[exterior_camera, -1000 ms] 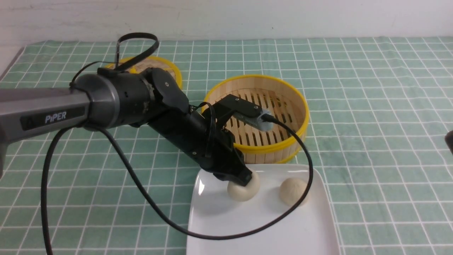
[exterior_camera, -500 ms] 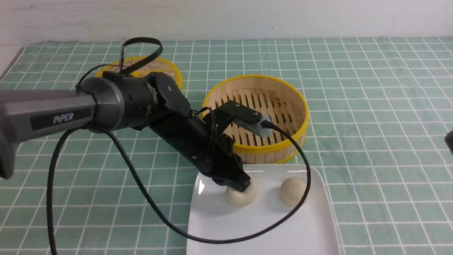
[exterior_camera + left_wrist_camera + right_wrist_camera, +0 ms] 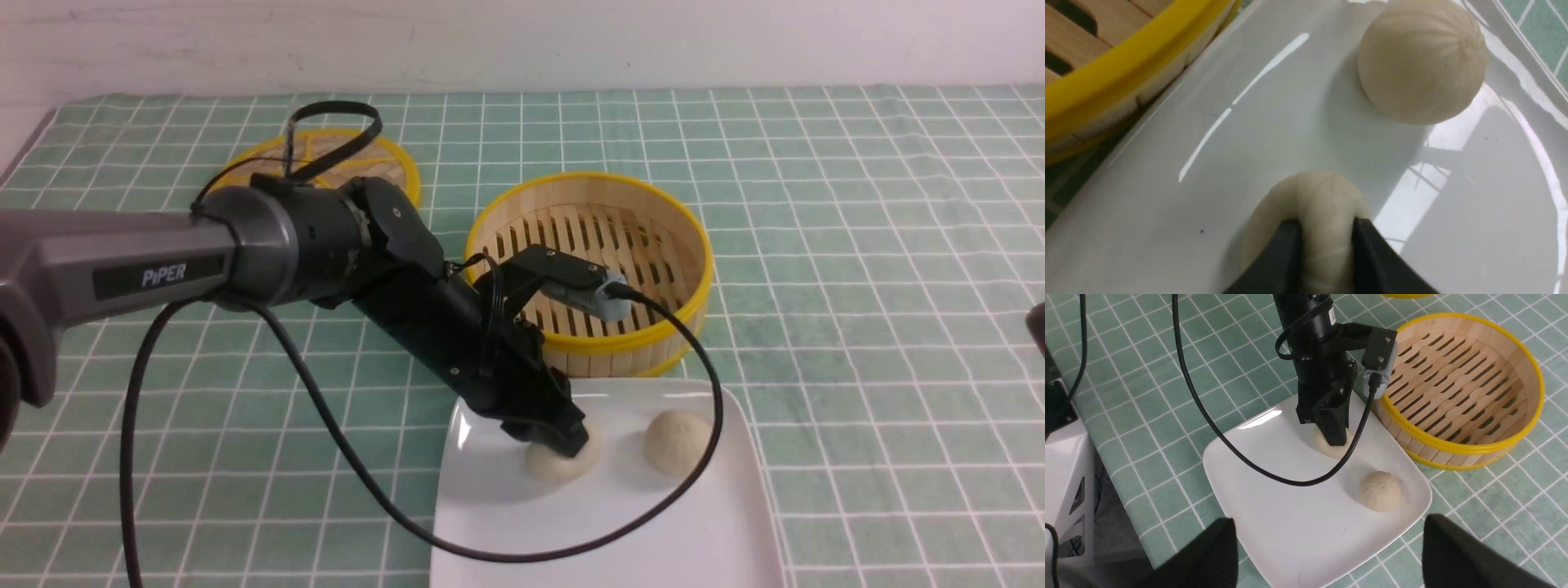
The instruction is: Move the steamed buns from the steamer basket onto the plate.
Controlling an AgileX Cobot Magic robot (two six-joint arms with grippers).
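Lowered my left end effector; bun, pinched less tightly, now touches plate directly beneath. I'd finish releasing next.

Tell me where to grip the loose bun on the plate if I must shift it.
Grip the loose bun across its widest middle, coming straight down: it sits pleats-up with bare plate all round, apart from the held bun. Likely squeeze lightly; the held bun looks pinched in the left gripper.
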